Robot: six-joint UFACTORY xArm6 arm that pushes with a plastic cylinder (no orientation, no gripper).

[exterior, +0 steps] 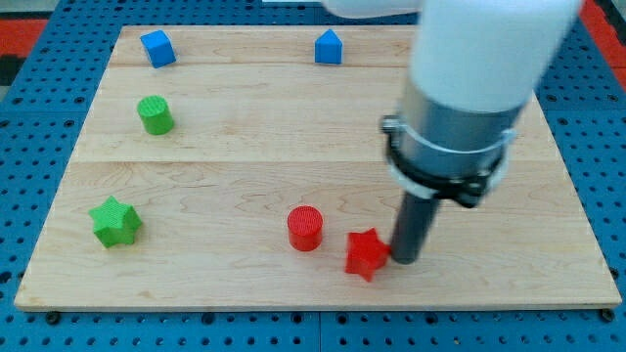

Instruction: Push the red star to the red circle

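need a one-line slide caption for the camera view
My tip sits at the red star's right side, with the red circle just left of the star.

No text, label, brand, number or sign can be read anywhere in the camera view; the wooden board (245, 127) carries only its grain (no print or marking); the blocks' faces are plain colour; the arm's pale housing (484, 49) and dark clamp ring (445, 161) bear no lettering; the blue perforated surface (606, 147) around the board shows only holes.
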